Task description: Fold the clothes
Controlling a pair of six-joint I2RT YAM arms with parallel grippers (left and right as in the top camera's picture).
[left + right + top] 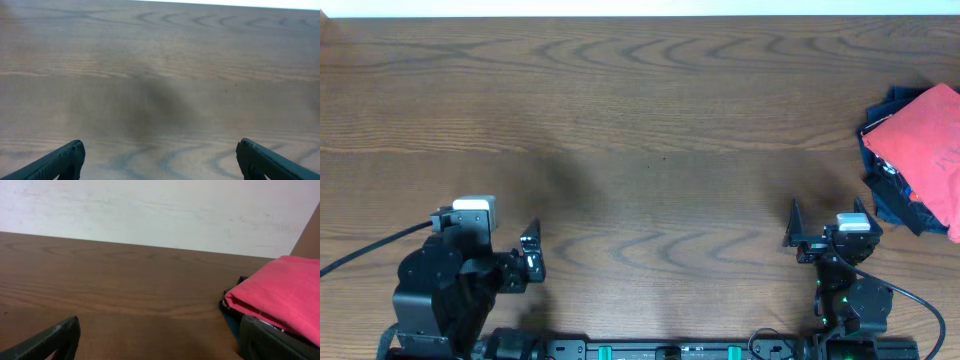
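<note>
- Soft red shirt (925, 150), folded flat, atop crumpled navy clothes (885, 185), on grained wooden table (640, 120).
- Spread wide apart, clasping nothing: left gripper (160, 145), right gripper (160, 325).

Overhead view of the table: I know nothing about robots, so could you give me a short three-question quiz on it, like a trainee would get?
1. True or false: the red-orange T-shirt lies spread out in the middle of the table.
2. What lies under the T-shirt? A) dark navy garments B) a white towel C) only bare wood
3. Fill the gap: the left gripper and the right gripper are both ____ and hold nothing.
Key: 1 false, it sits at the table's right edge; 2 A; 3 open.
</note>
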